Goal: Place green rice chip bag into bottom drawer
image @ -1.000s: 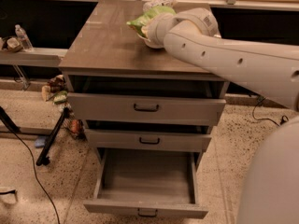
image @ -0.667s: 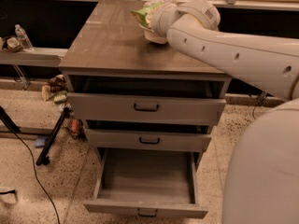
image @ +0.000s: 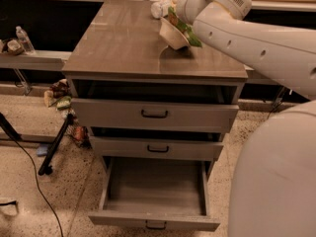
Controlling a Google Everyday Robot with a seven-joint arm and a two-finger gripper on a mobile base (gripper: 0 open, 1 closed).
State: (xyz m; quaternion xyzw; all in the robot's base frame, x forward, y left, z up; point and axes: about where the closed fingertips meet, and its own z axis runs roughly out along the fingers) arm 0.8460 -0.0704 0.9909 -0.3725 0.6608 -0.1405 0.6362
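1. Cabinet point(image: 123, 48): our reference piece. It has a brown top and three grey drawers stacked in its front.
2. Green rice chip bag point(image: 184, 27): we see it at the cabinet's rear right corner, above the top. It is pressed between the bowl and the end of the arm, and only a strip of green shows.
3. Gripper point(image: 171, 15): at the same rear right corner of the cabinet, right against the bag and largely hidden behind the wrist. We cannot tell whether it is clasped or released.
4. Arm point(image: 256, 41): white; it reaches in from the cabinet's right side.
5. Bowl point(image: 173, 34): cream, tilted on the cabinet top and touching the bag.
6. Bottom drawer point(image: 155, 186): lowest in the cabinet, pulled well out, with its grey floor bare.
7. Top drawer point(image: 154, 115) and middle drawer point(image: 157, 148): each stands slightly out from the cabinet front.
8. Bottle point(image: 23, 38): clear; it sits on a low ledge well to the left of the cabinet.
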